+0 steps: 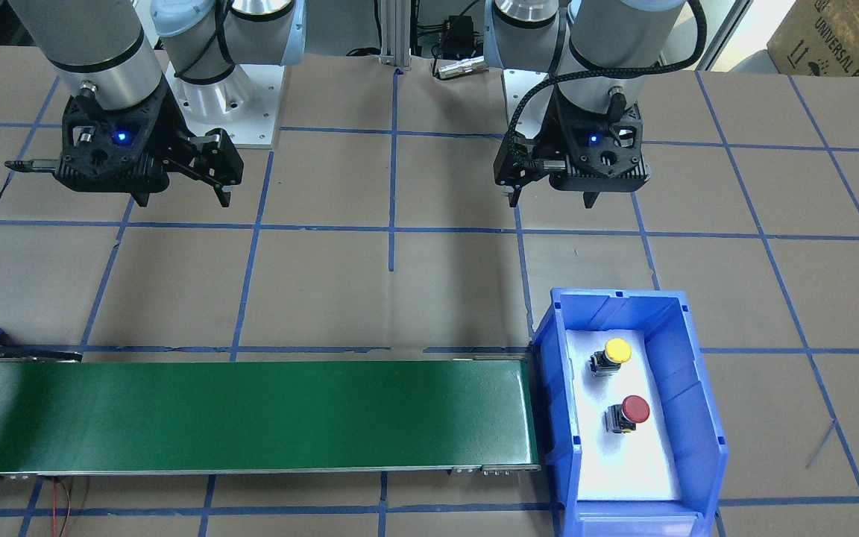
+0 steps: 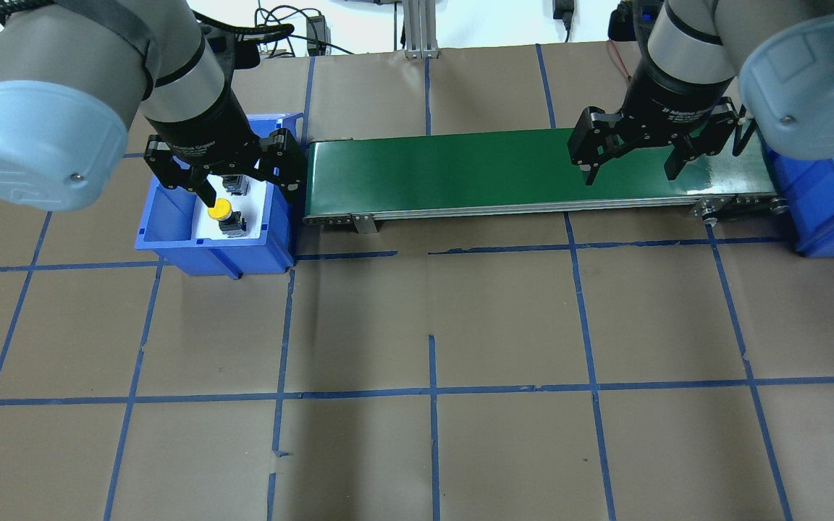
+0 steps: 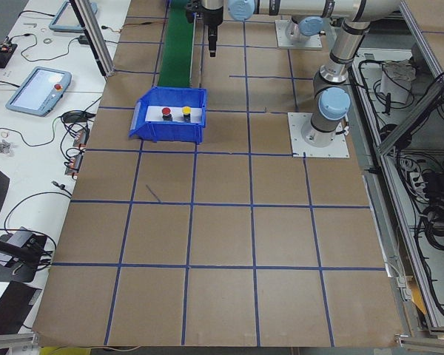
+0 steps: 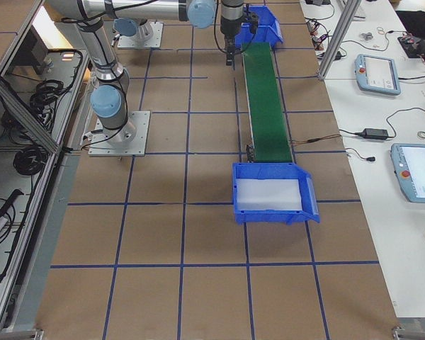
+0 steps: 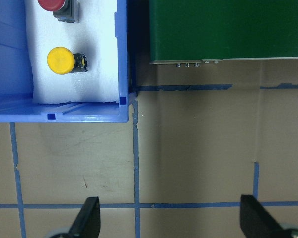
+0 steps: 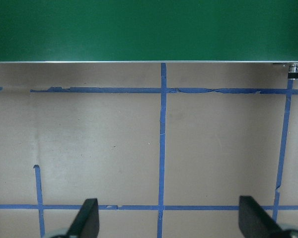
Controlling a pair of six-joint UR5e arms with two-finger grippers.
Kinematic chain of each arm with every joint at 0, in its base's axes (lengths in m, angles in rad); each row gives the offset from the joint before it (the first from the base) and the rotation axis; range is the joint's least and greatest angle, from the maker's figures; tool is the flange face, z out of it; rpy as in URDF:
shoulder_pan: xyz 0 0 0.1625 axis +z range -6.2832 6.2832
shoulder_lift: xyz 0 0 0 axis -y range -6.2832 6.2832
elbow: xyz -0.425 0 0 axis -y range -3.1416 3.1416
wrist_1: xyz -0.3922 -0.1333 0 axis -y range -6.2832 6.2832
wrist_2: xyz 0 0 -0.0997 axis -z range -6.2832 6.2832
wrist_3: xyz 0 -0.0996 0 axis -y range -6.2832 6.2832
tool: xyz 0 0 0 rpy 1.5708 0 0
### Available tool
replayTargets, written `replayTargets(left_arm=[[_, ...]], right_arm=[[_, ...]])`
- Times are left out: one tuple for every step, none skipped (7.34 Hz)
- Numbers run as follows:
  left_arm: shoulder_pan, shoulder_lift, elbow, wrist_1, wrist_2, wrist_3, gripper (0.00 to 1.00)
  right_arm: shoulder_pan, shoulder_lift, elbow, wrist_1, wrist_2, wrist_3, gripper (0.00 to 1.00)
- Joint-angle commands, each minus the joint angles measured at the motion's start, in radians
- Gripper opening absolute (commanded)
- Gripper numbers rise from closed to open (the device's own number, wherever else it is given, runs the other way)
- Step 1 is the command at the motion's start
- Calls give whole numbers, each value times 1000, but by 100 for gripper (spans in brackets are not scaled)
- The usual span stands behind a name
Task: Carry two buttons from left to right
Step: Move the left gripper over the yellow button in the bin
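Note:
The yellow-capped button (image 1: 617, 350) and the red-capped button (image 1: 634, 409) stand apart on the white liner of a blue bin (image 1: 698, 388) at the left end of the green conveyor belt (image 1: 250, 414). My left gripper (image 1: 552, 198) is open and empty, held high over bare table on the robot's side of the bin. In the left wrist view its open gripper (image 5: 170, 220) is at the bottom, and the yellow button (image 5: 59, 60) and red button (image 5: 52, 4) are at the upper left. My right gripper (image 1: 183, 200) is open and empty, near the belt's right part.
A second blue bin (image 4: 273, 195) with a bare white liner stands at the belt's right end. The belt (image 2: 504, 170) runs between the two bins. Brown paper with a blue tape grid covers the table (image 2: 431, 325).

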Motion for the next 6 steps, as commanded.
replayTargets(left_arm=[[0,0,0,0,0,0,100],[0,0,0,0,0,0,100],[0,0,2,1,3,6,100],[0,-3,12,14,9,9,100],[6,-19,5,49,12,11,100],[18,-56,21,148,14,21,100]], right_arm=[[0,0,1,1,1,0,100],[0,0,1,1,1,0,100],[0,0,4,-4,1,0,100],[0,0,9,-4,2,0,100],[0,0,12,-5,1,0,100],[0,0,12,-7,1,0,100]])
